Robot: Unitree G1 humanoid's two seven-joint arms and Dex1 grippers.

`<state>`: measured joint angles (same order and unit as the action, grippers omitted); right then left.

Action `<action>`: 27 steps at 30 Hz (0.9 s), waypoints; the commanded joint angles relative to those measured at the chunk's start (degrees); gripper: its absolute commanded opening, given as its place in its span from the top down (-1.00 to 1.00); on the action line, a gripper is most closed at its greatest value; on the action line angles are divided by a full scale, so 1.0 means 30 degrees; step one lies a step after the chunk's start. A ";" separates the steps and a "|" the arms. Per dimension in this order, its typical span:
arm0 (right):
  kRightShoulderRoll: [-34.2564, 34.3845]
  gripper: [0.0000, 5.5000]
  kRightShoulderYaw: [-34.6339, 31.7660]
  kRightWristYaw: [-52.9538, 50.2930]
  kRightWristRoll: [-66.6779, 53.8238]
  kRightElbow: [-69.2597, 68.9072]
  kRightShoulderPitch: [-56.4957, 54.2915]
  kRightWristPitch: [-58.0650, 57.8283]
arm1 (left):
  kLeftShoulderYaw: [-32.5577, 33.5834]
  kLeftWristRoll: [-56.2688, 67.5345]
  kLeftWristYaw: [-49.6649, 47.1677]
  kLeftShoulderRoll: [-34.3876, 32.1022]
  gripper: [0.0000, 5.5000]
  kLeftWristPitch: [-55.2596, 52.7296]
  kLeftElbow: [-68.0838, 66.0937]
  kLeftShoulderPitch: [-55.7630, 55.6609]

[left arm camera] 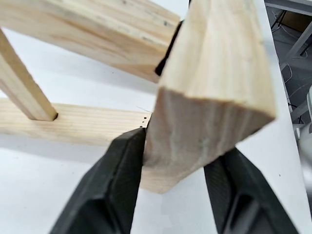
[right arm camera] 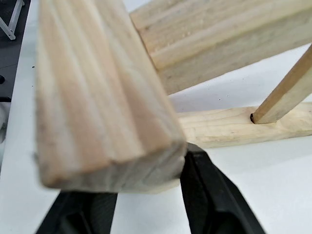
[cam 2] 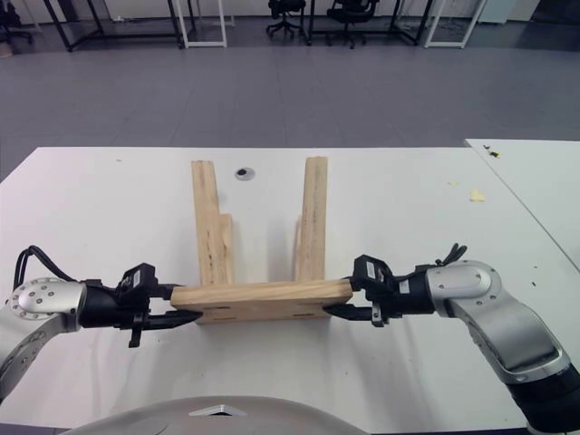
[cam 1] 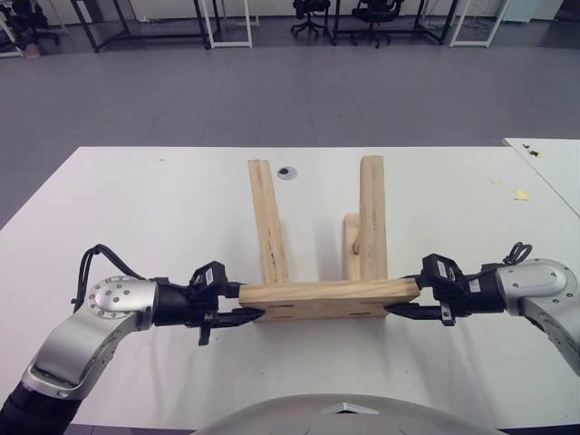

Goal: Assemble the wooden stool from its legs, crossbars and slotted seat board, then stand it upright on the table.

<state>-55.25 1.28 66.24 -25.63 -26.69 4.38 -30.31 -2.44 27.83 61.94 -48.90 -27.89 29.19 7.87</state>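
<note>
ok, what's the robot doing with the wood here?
The stool looks assembled but lies on its side on the table, with its legs pointing away from the robot. The left end effector and the right end effector each grip one end of the seat board, which sits on edge nearest the robot. A crossbar runs between the legs. The stool is not upright yet.
</note>
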 commanded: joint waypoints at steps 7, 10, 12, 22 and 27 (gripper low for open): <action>-0.1123 0.40 -0.2812 0.1201 -0.9810 -0.1025 -0.9551 -0.6544 | 0.5262 1.1977 0.0806 -0.2891 0.41 -0.5755 0.0574 -0.7964; -0.2532 0.40 -0.2859 0.2162 -1.6598 0.2664 -1.6592 -1.2778 | 0.5493 1.7701 0.0766 -0.5054 0.41 -1.0164 -0.3243 -1.4019; -0.2394 0.40 -0.1676 0.3898 -1.8089 0.6075 -2.1081 -1.7660 | 0.4302 1.9298 0.1669 -0.5675 0.41 -1.3431 -0.6081 -1.7183; -0.1702 0.52 1.2503 0.6926 -2.3948 1.7231 -2.9638 -2.0729 | -0.4862 2.2921 0.3537 -0.5828 0.52 -2.1536 -1.6480 -2.3604; -0.2004 0.52 1.7347 0.7249 -2.6791 1.7177 -2.8904 -2.0729 | -0.8672 2.5261 0.4691 -0.7523 0.52 -2.1536 -1.4699 -2.2048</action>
<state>-62.57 46.97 79.33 -89.86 24.97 -74.65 -92.02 -21.63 92.66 69.84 -70.03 -91.91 -21.61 -54.19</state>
